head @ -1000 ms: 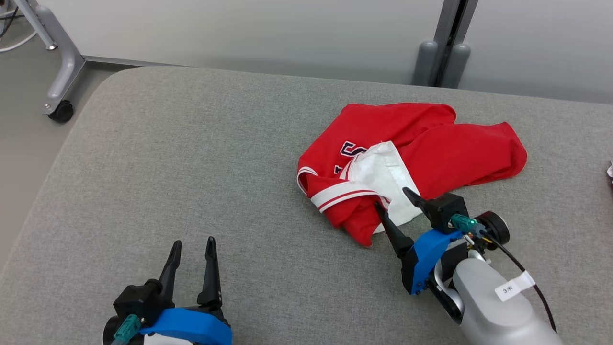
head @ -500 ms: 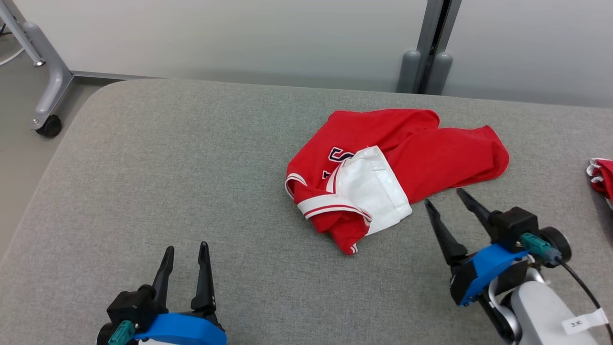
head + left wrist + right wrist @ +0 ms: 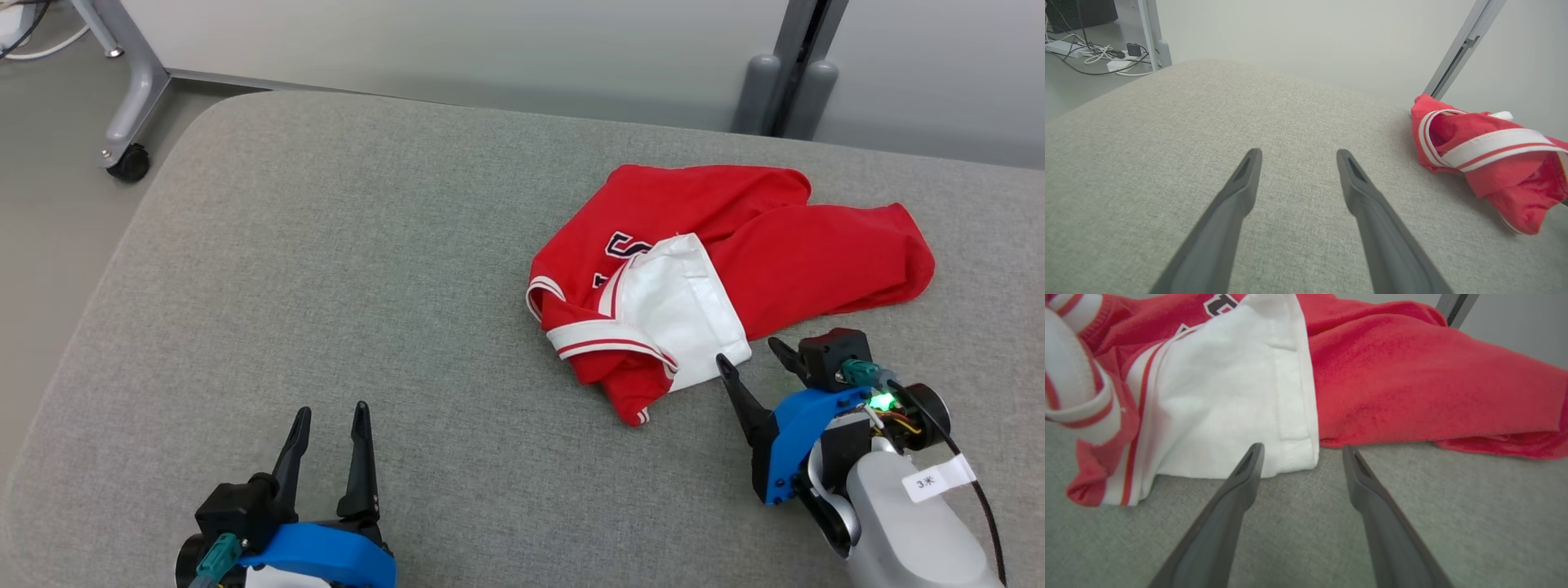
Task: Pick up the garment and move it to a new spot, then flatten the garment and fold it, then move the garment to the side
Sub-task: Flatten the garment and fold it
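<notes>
**Right fingers spread at the edge of the red garment**

The right gripper (image 3: pixel 748 353) has its two long dark fingers (image 3: pixel 1224 510) spread apart, and nothing is between them. They point at the near edge of the crumpled red cotton garment (image 3: pixel 775 237). In the right wrist view one fingertip stands in front of the lower corner of the garment's white fabric panel (image 3: pixel 1220 396), and the other is over the bare cloth just below the red part. Whether a tip touches the fabric, I cannot tell.

The left gripper (image 3: pixel 332 408) is at the near left, well apart from the garment. Its fingers (image 3: pixel 1229 204) are also spread and hold nothing.

The garment lies in a loose heap on the grey padded fabric surface (image 3: pixel 326 245), right of the middle and toward the far edge. A white band with a red stripe (image 3: pixel 596 339) curls at its near left side, and dark blue letters (image 3: pixel 624 243) show partly beside the white panel.

A small green light (image 3: pixel 880 401) glows on the right wrist, and a white label (image 3: pixel 939 480) hangs at the pale forearm. Beyond the surface, a grey metal leg with a black caster wheel (image 3: pixel 129 162) stands on the floor at the left, and a grey upright post (image 3: pixel 784 82) is at the back.
</notes>
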Available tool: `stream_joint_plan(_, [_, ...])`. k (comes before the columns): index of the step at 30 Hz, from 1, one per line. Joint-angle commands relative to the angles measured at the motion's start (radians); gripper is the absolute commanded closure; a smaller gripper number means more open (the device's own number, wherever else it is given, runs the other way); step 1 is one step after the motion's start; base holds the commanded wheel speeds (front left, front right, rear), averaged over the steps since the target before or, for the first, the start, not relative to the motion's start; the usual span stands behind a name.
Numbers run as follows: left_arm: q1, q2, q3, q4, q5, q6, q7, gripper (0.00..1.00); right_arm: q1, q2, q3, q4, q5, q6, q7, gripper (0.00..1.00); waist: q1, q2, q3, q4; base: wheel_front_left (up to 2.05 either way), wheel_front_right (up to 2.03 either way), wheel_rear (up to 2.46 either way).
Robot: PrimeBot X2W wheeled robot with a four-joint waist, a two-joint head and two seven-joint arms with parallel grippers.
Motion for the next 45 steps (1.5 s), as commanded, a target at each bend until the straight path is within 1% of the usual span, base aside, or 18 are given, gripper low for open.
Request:
stream_joint_plan(1, [-0.014, -0.001, -0.001, 0.001, 0.001, 0.001, -0.002, 0.00, -0.024, 0.009, 0.000, 0.038, 0.001, 0.000, 0.000, 0.00, 0.0000, 0.0000, 0.006, 0.010, 0.00, 0.00, 0.00])
stream_joint_plan(4, [-0.013, -0.001, 0.000, 0.004, 0.003, 0.001, -0.002, 0.00, -0.061, 0.030, 0.010, 0.122, 0.017, 0.000, -0.015, 0.00, 0.0000, 0.0000, 0.005, 0.017, 0.00, 0.00, 0.00])
stream_joint_plan(5, [-0.011, -0.001, 0.002, 0.006, 0.004, 0.003, -0.002, 0.00, -0.083, 0.040, 0.018, 0.171, 0.031, 0.000, -0.031, 0.09, 0.0000, 0.0000, 0.004, 0.016, 0.00, 0.00, 0.00])
stream_joint_plan(7, [-0.009, -0.001, 0.004, 0.007, 0.007, 0.003, -0.002, 0.00, -0.105, 0.051, 0.029, 0.216, 0.045, 0.000, -0.046, 0.52, 0.0000, 0.0000, 0.002, 0.011, 0.00, 0.00, 0.00])
stream_joint_plan(8, [-0.010, -0.001, 0.004, 0.008, 0.009, 0.002, -0.002, 0.00, -0.114, 0.058, 0.033, 0.236, 0.055, 0.000, -0.055, 0.58, 0.0000, 0.0000, 0.003, 0.008, 0.00, 0.00, 0.00])
stream_joint_plan(9, [-0.011, -0.001, 0.003, 0.008, 0.009, 0.000, -0.002, 0.00, -0.126, 0.063, 0.039, 0.257, 0.059, 0.000, -0.061, 0.69, 0.0000, 0.0000, 0.003, 0.005, 0.00, 0.00, 0.00])
stream_joint_plan(10, [-0.013, -0.001, 0.003, 0.007, 0.010, 0.000, -0.002, 0.00, -0.135, 0.067, 0.048, 0.274, 0.064, 0.000, -0.069, 0.85, 0.0000, 0.0000, 0.004, 0.000, 0.00, 0.00, 0.00])
stream_joint_plan(11, [-0.015, -0.001, 0.003, 0.006, 0.010, -0.001, -0.002, 0.00, -0.144, 0.072, 0.056, 0.288, 0.076, 0.000, -0.079, 0.99, 0.0000, 0.0000, 0.006, -0.004, 0.00, 0.00, 0.00])
stream_joint_plan(17, [-0.020, 0.000, 0.007, 0.009, 0.014, -0.003, -0.002, 0.00, -0.186, 0.084, 0.126, 0.336, 0.118, 0.000, -0.158, 1.00, 0.0000, 0.0000, 0.008, -0.033, 0.00, 0.00, 0.00])
stream_joint_plan(22, [-0.015, 0.000, 0.018, 0.010, 0.019, -0.002, -0.002, 0.00, -0.158, 0.101, 0.226, 0.295, 0.157, 0.000, -0.220, 1.00, 0.0000, 0.0000, -0.006, -0.059, 0.00, 0.00, 0.00])
stream_joint_plan(25, [-0.006, 0.000, 0.035, 0.007, 0.019, 0.000, -0.002, 0.00, -0.108, 0.109, 0.328, 0.224, 0.204, 0.000, -0.231, 1.00, 0.0000, 0.0000, -0.022, -0.078, 0.00, 0.00, 0.00])
stream_joint_plan(30, [0.003, 0.000, 0.083, -0.007, 0.029, 0.001, -0.002, 0.00, -0.030, 0.115, 0.521, 0.044, 0.309, 0.000, -0.211, 1.00, 0.0000, 0.0000, -0.051, -0.102, 0.00, 0.00, 0.00])
stream_joint_plan(34, [0.013, -0.001, 0.126, -0.023, 0.034, 0.002, -0.002, 0.00, 0.009, 0.116, 0.620, -0.085, 0.371, 0.000, -0.191, 1.00, 0.0000, 0.0000, -0.069, -0.113, 0.00, 0.00, 0.00])
stream_joint_plan(37, [0.018, 0.000, 0.151, -0.031, 0.036, -0.001, -0.002, 0.00, 0.031, 0.116, 0.656, -0.123, 0.393, 0.000, -0.170, 1.00, 0.0000, 0.0000, -0.076, -0.115, 0.00, 0.00, 0.00])
stream_joint_plan(41, [0.026, 0.000, 0.159, -0.037, 0.036, -0.005, -0.002, 0.00, 0.055, 0.117, 0.685, -0.095, 0.386, 0.000, -0.156, 1.00, 0.0000, 0.0000, -0.080, -0.109, 0.00, 0.00, 0.00])
stream_joint_plan(44, [0.031, -0.001, 0.152, -0.036, 0.032, -0.008, -0.002, 0.00, 0.076, 0.117, 0.679, -0.067, 0.372, 0.000, -0.163, 1.00, 0.0000, 0.0000, -0.081, -0.106, 0.00, 0.00, 0.00])
stream_joint_plan(45, [0.033, -0.001, 0.146, -0.034, 0.029, -0.008, -0.002, 0.00, 0.083, 0.117, 0.673, -0.063, 0.374, 0.000, -0.165, 0.98, 0.0000, 0.0000, -0.081, -0.108, 0.00, 0.00, 0.00])
